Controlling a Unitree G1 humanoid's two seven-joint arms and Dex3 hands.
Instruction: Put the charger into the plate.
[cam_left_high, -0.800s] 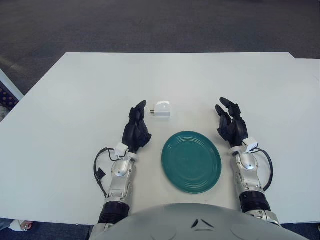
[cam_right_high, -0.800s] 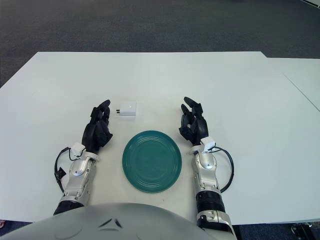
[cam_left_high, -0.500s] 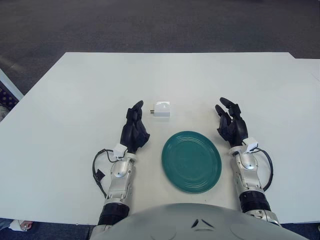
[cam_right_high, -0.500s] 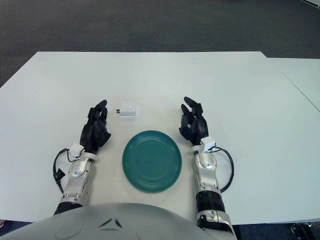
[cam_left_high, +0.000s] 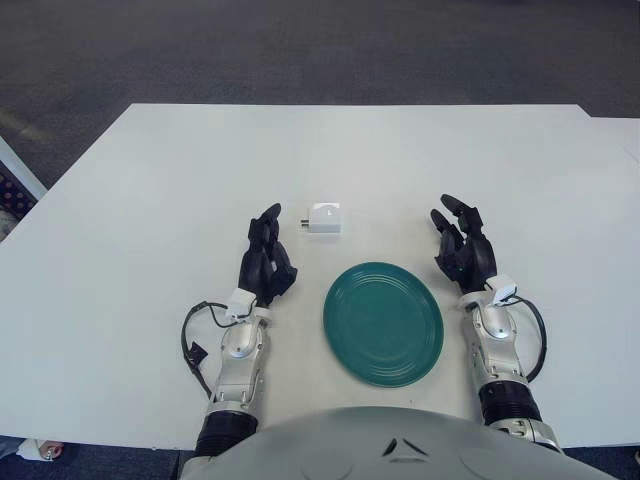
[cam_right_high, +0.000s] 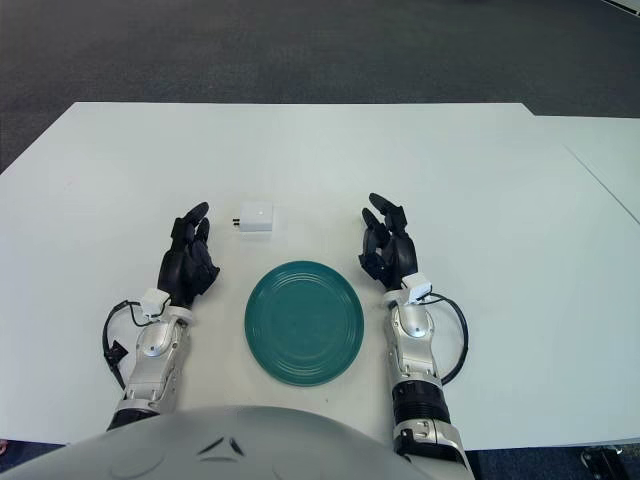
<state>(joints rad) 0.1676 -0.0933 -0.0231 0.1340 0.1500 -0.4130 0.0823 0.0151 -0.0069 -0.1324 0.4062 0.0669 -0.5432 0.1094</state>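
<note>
The left hand (cam_left_high: 266, 263) has barely moved, still beside the charger (cam_left_high: 323, 217), fingers loosely spread, holding nothing. The charger lies on the table (cam_left_high: 150, 200) just beyond the plate (cam_left_high: 383, 323). The right hand (cam_left_high: 462, 252) rests relaxed, empty, beside the plate.

The table (cam_left_high: 150, 200) is seen to be smooth, white and matt. The green plate (cam_left_high: 383, 323) looks smooth with a soft shine. The white charger (cam_left_high: 323, 217) looks like smooth plastic, with small metal prongs.
</note>
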